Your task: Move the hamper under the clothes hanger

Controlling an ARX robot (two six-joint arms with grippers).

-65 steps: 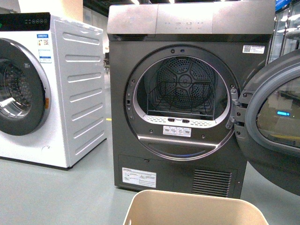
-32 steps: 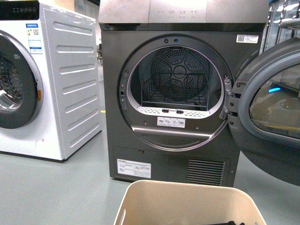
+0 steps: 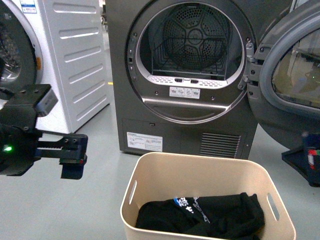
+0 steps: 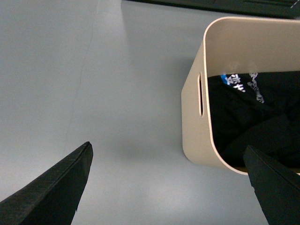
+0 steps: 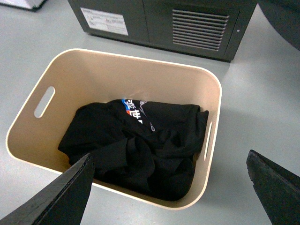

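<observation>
Your hamper [image 3: 200, 172] sits on the grey floor [image 3: 75, 210] at 6 o'clock in the front view, directly before the dark grey dryer [image 3: 185, 115], which fills 12 o'clock. The dryer's round door [image 3: 287, 75] hangs open toward 2 o'clock, and a white washing machine [image 3: 75, 60] stands at 10 o'clock. A crumpled black garment [image 3: 210, 215] with a bit of blue and white print lies in the bottom of the hamper (the slot handles on both short walls are uncovered).

Your left gripper [image 4: 166, 146] has its jaws spread wide and grips nothing. Its arm reaches in from 9 o'clock of the front view, above the floor and just beside the hamper's left wall, not touching it. Your right gripper [image 5: 169, 153] is likewise spread wide and empty, held out to the right of the hamper. In the front view only a sliver of that arm shows at 3 o'clock.
</observation>
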